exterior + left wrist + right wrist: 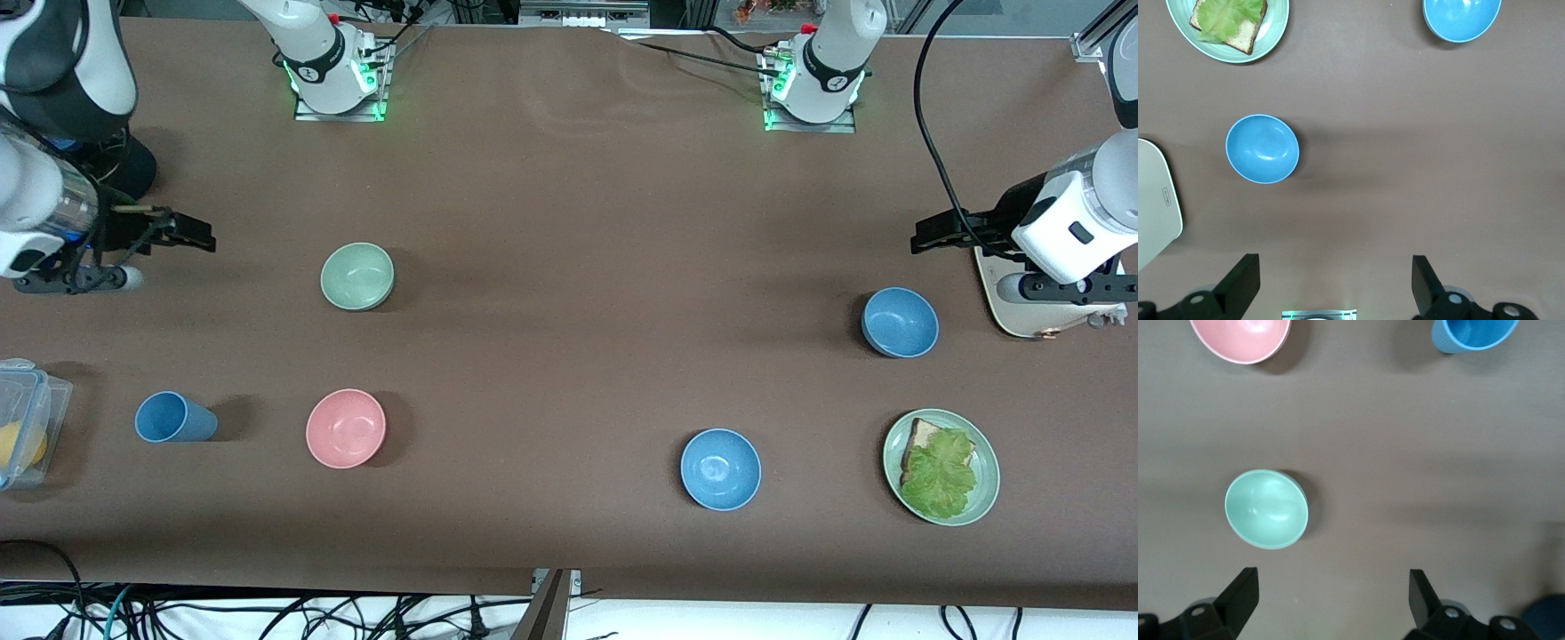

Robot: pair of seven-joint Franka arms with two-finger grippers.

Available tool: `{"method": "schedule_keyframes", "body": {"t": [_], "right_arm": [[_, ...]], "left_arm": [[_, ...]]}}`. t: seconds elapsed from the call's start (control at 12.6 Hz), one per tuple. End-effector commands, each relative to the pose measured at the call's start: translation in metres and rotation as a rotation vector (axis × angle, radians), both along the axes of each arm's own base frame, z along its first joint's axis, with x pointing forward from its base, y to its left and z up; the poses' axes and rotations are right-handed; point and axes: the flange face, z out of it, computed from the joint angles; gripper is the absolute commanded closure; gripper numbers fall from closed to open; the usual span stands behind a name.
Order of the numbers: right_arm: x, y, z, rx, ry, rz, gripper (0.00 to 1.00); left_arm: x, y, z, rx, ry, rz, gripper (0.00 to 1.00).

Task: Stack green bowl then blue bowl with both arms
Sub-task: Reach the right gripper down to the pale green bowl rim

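The right wrist view looks straight down on the brown table (pixel 1418 453), where the green bowl (pixel 1266 509) sits upright and empty, casting a small shadow. The right gripper (pixel 1331 603) hangs above the table with its two black fingers (pixel 1241 593) spread wide apart and nothing between them, the green bowl lying just past one fingertip. Well apart from the green bowl, the pink bowl (pixel 1241 339) and the blue cup (pixel 1473 335) are each cut off by the picture's edge.
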Motion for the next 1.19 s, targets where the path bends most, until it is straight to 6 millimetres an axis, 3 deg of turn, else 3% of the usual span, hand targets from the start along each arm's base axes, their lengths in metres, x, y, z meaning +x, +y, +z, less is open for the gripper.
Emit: {"method": "schedule_keyframes", "body": {"t": [0.0, 0.32, 0.48, 0.63, 0.71, 0.79, 1.03, 1.11], "right_arm": [[-0.013, 0.015, -0.051, 0.027, -0.024, -0.105, 0.01], [-0.039, 0.070, -0.161, 0.014, -0.052, -0.176, 0.01], [-0.039, 0.075, -0.206, 0.003, -0.050, -0.171, 0.01], [-0.042, 0.074, -0.233, -0.005, -0.019, -0.171, 0.03], [-0.043, 0.074, -0.235, -0.006, -0.014, -0.168, 0.10], [-0.045, 0.074, -0.237, -0.006, -0.007, -0.158, 0.26], [-0.047, 0.074, -0.247, -0.003, 0.013, -0.116, 0.90], [-0.048, 0.074, -0.247, 0.003, 0.013, -0.075, 1.00]], "left_arm": [[0.001, 0.001, 0.004, 0.014, -0.015, -0.018, 0.00], [0.001, 0.001, 0.004, 0.014, -0.015, -0.018, 0.00], [0.001, 0.001, 0.004, 0.014, -0.015, -0.018, 0.00], [0.001, 0.001, 0.004, 0.014, -0.015, -0.020, 0.00], [0.001, 0.002, 0.004, 0.014, -0.015, -0.018, 0.00], [0.001, 0.002, 0.004, 0.014, -0.015, -0.018, 0.00], [0.001, 0.002, 0.004, 0.014, -0.015, -0.018, 0.00], [0.001, 0.002, 0.004, 0.014, -0.015, -0.018, 0.00]]}}
